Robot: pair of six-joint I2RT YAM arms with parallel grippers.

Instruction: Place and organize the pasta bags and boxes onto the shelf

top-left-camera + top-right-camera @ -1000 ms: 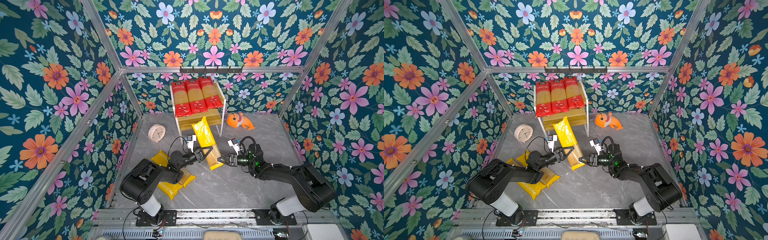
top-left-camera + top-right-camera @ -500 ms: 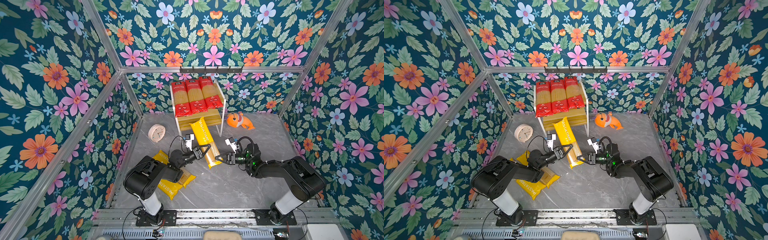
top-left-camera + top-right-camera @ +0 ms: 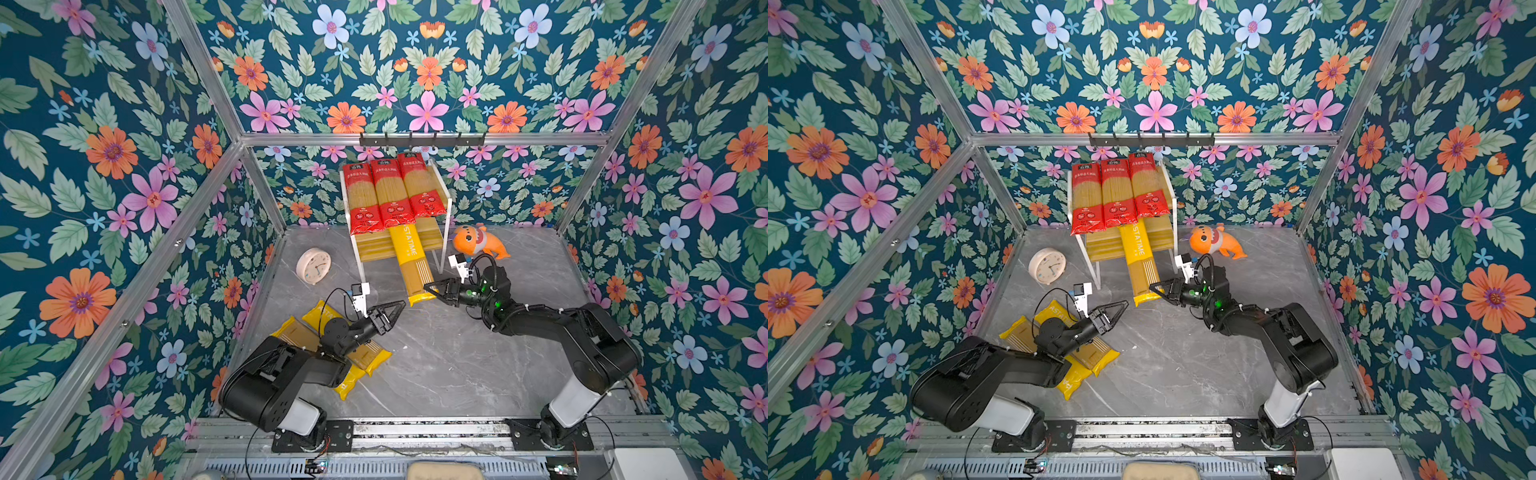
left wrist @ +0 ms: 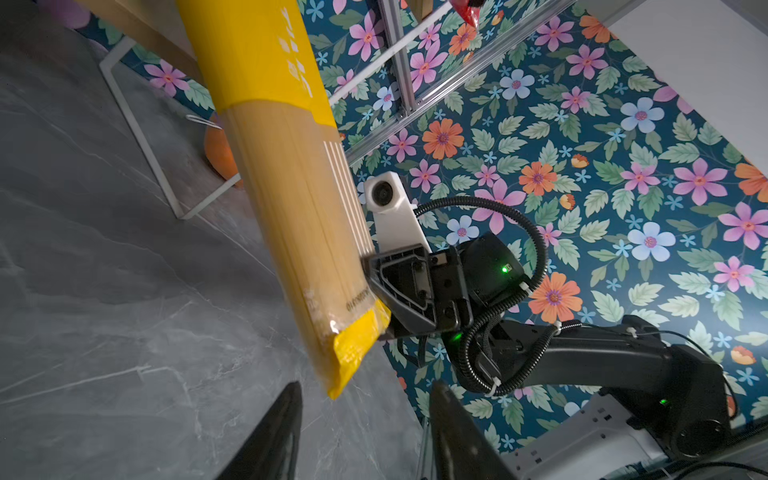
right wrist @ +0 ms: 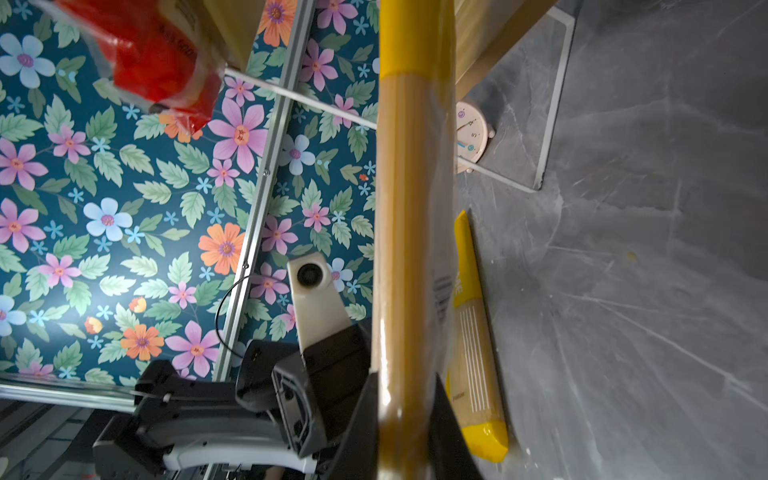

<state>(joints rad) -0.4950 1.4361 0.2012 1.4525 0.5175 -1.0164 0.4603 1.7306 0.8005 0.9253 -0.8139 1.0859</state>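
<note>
One-handed: clamps right gripper on the crimped end of a long, flat, glossy yellow PASTATIME pack; holds left gripper parted, empty.

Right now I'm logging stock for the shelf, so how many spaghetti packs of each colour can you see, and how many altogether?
Red spaghetti packs: 3, on top of the shelf
Yellow PASTATIME packs: 3, with 1 at the shelf's lower tier and 2 on the table
Total: 6
</note>
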